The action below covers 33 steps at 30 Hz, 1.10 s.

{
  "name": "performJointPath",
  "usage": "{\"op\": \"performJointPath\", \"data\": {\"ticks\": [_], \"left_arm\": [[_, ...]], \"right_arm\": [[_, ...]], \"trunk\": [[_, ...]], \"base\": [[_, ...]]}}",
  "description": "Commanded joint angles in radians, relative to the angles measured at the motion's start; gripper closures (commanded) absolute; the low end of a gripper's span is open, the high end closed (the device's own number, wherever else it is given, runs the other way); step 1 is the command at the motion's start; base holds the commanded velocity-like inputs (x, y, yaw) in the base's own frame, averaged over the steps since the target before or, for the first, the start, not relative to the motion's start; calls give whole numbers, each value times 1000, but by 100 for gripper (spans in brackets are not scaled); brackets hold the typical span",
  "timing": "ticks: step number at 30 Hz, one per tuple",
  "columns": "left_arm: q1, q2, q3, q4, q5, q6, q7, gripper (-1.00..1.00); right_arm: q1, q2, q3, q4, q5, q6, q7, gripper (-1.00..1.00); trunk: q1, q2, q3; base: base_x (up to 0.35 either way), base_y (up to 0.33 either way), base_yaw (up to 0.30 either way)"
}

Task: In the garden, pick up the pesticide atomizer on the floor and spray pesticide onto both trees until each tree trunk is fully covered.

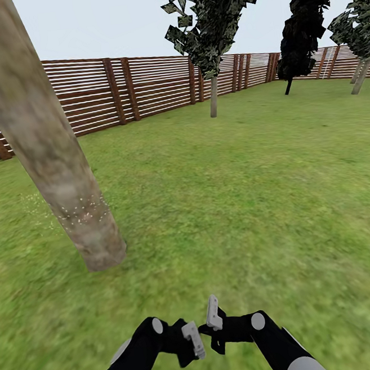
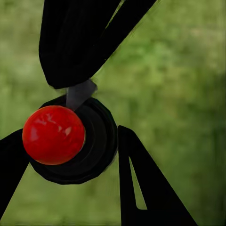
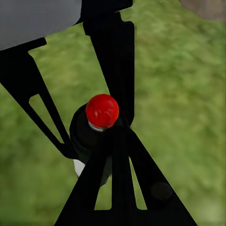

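Grey-brown tree trunk (image 1: 65,179) stands at my eleven o'clock, lightly speckled. The pesticide atomizer (image 3: 96,129), red-capped, is pinched between the right gripper (image 3: 96,141) fingers; the left gripper (image 2: 70,141) holds one too. I'd aim the nozzle squarely, then sweep upward.

Glossy red atomizer cap (image 2: 53,134); wooden slat fence (image 1: 141,87).

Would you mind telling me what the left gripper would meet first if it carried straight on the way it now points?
Probably the atomizer with its red cap, which sits between the left gripper's fingers in the left wrist view. Beyond it lies only blurred grass; depth is hard to judge.
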Motion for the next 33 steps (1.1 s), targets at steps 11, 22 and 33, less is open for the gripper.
{"op": "performJointPath", "data": {"ticks": [11, 22, 33], "left_arm": [[11, 186, 7, 9, -13, 6, -3, 100], [18, 353, 203, 61, 1, -104, -5, 100], [30, 336, 425, 457, 637, -413, 645, 100]], "right_arm": [[0, -1, -6, 2, 7, -4, 6, 100], [0, -16, -11, 11, 10, -6, 0, -100], [17, -139, -306, 494, -229, -31, -1090, -100]], "trunk": [[0, 0, -1], [0, 0, -1], [0, 0, -1]], "base": [[0, 0, 0], [0, 0, 0], [0, 0, 0]]}}
